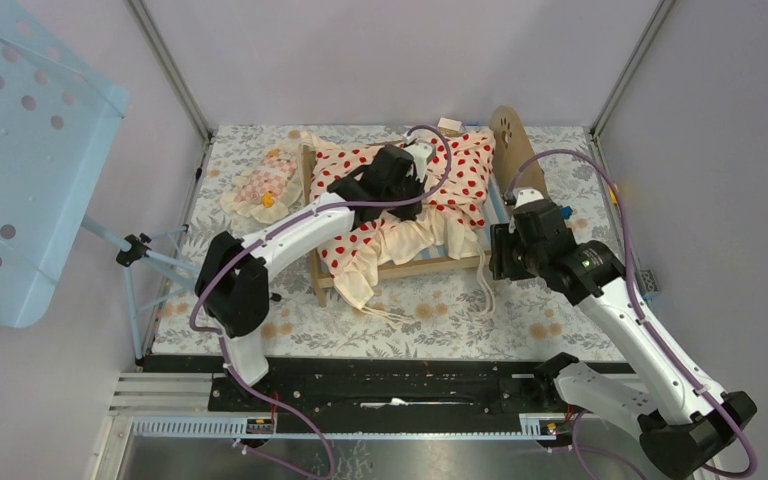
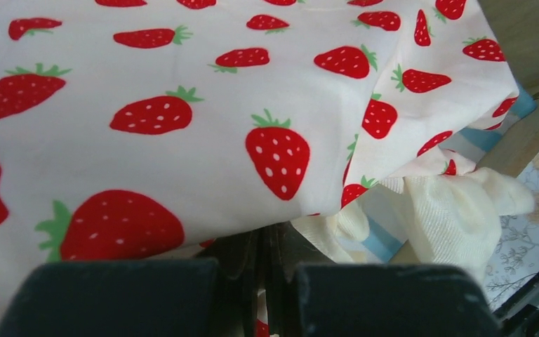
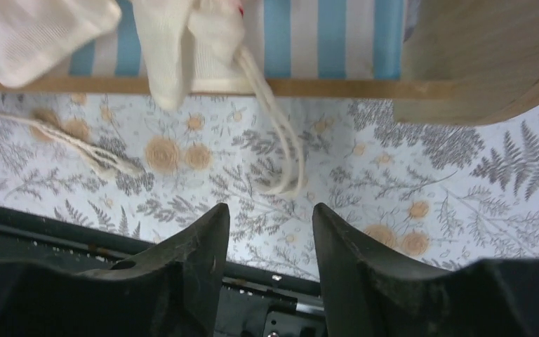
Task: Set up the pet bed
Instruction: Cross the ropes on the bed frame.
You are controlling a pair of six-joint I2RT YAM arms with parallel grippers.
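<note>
Top external view: the pet bed point(image 1: 430, 264) sits in the middle of the table point(image 1: 560, 330) under the strawberry blanket point(image 1: 460, 165); the left gripper point(image 2: 256, 281) has fingers together by the blanket; the right gripper point(image 3: 270, 239) has fingers apart, holding nothing.

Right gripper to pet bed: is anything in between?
Only loose cloth. The right gripper stands open facing the pet bed at its side rail, above the floral tablecloth. Cream fabric ties hang off the rail and trail across that gap. Nothing rigid shows between them.
</note>
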